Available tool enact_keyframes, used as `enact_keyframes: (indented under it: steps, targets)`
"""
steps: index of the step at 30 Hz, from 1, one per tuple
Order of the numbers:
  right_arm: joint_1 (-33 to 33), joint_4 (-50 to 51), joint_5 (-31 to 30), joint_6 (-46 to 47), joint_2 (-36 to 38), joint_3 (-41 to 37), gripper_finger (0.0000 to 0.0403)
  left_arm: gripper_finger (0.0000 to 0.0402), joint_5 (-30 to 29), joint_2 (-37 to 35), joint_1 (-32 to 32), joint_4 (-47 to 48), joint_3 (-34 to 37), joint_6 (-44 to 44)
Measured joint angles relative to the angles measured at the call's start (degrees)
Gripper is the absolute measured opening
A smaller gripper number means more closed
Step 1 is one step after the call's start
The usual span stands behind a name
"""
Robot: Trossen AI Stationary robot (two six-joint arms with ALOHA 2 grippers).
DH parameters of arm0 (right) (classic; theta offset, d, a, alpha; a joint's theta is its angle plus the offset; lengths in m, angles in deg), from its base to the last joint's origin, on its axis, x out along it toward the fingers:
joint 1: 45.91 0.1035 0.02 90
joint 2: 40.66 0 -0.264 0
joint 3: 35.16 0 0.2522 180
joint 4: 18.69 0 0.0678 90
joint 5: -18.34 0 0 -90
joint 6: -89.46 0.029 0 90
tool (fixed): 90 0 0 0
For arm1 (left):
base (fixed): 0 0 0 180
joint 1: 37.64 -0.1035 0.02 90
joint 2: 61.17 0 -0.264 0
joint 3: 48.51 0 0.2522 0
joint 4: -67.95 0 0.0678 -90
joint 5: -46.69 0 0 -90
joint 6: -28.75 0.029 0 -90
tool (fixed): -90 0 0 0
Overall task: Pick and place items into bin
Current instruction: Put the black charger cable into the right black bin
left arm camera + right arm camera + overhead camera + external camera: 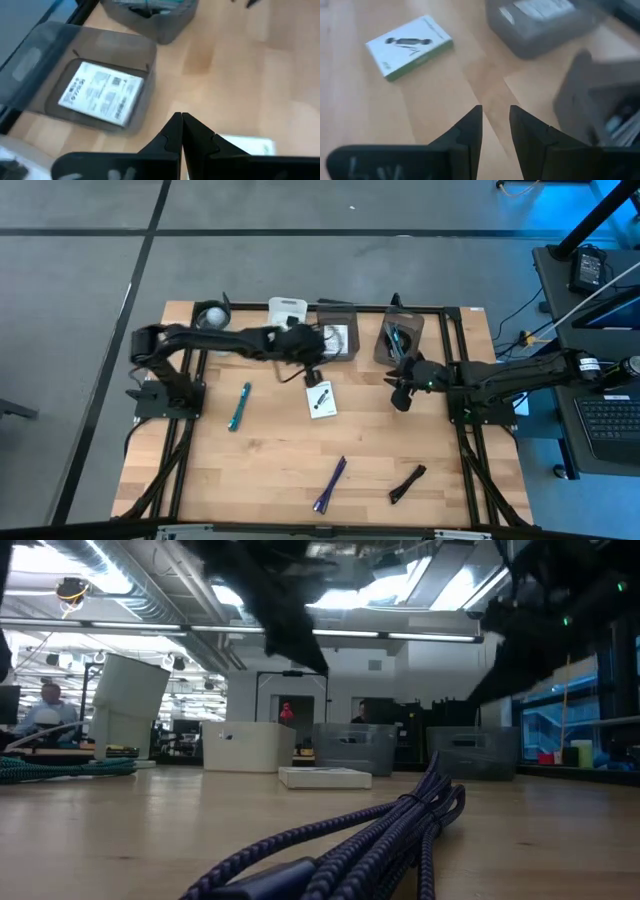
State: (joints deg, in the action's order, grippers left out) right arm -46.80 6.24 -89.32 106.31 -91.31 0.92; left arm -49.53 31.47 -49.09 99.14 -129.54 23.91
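The left gripper [312, 376] is seen over the middle of the tabletop [270, 470], just near of a grey bin [337, 340] at the far edge. Its fingers [175, 137] are pressed together with nothing between them. In the left wrist view a printed card [102, 92] lies flat inside that bin [50, 107], and the corner of a white box [250, 146] shows beside the fingertips.

The right gripper [403, 393] is held right of centre, near a second grey bin [398, 340] with dark items in it. Its fingers [467, 132] stand a narrow gap apart, and nothing is held between them.

The white box [321, 400], with a dark print on top, lies on the tabletop between the two grippers, just near of the left one; in the right wrist view it shows a green edge [410, 46]. A teal cable [239, 406] lies left of the box. A purple cable [330, 484] lies toward the near edge, and a black cable [407, 483] lies to its right. All three are well apart from both grippers.

A white container [287, 311] and a round object [212, 316] stand at the far edge, left of the bins.

In the low view a braided purple cable [380, 835] fills the foreground. A person [45, 705] is seen far off at the left.
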Motion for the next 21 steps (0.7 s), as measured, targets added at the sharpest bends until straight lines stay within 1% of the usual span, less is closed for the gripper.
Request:
enact_keyframes:
  steps: [3,7,10,13,16,19,21]
  targets:
    - [0.0,6.24,0.72,-4.03,0.02,5.45,0.0102,0.0001,-0.31,-7.18,1.67,-4.35,7.64,-0.1]
    - [0.1,19.98,0.9,-7.02,-1.3,14.06,0.0102,0.0001,-0.28,-15.86,5.02,-3.96,15.2,0.87]
    - [1.46,31.33,1.74,-8.34,-3.82,21.39,0.0102,0.0002,-0.34,-21.76,8.17,-3.99,19.93,4.84]
    - [4.37,41.69,2.79,-8.42,-7.59,28.82,0.0102,0.0001,-0.41,-26.99,11.85,-3.31,23.68,7.04]
    - [8.35,50.74,2.78,-8.17,-12.26,35.49,0.0102,0.0002,-2.43,-31.72,15.57,-2.92,26.71,4.63]
    - [12.93,56.14,3.05,-7.13,-17.18,41.02,0.0102,0.0002,-5.84,-36.12,19.0,-2.47,29.76,2.21]
    - [15.84,59.02,4.78,-5.38,-20.33,43.77,0.0102,0.0002,-7.36,-38.84,21.1,-2.43,31.51,0.56]
